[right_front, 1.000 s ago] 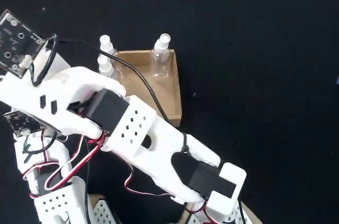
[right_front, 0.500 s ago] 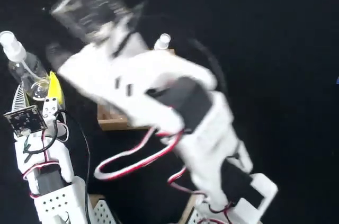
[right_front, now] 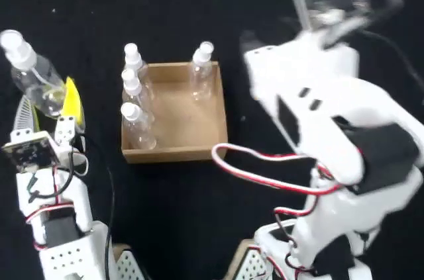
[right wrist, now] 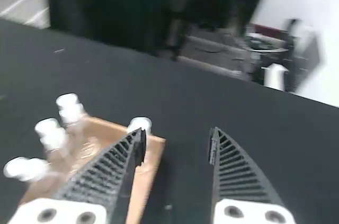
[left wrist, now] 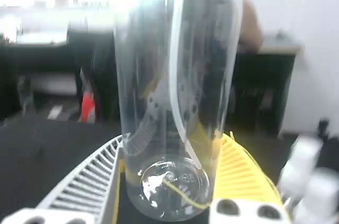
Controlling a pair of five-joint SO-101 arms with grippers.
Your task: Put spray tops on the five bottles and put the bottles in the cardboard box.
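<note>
High view: left gripper (right_front: 48,98) clenched on capped bottle (right_front: 34,76), well left of box (right_front: 175,155). Four bottles (right_front: 136,128), capped, stand inside box. Right wrist view: right gripper (right wrist: 177,135) released, holding nothing, above table near box.

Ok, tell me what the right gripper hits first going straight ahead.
Likely bare table beside the box; the right gripper, jaws open, frames nothing else. A bottle sits near one jaw, depth unclear.

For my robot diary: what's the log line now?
left gripper: shut on bottle | right gripper: open, empty | cardboard box: four capped bottles inside
</note>
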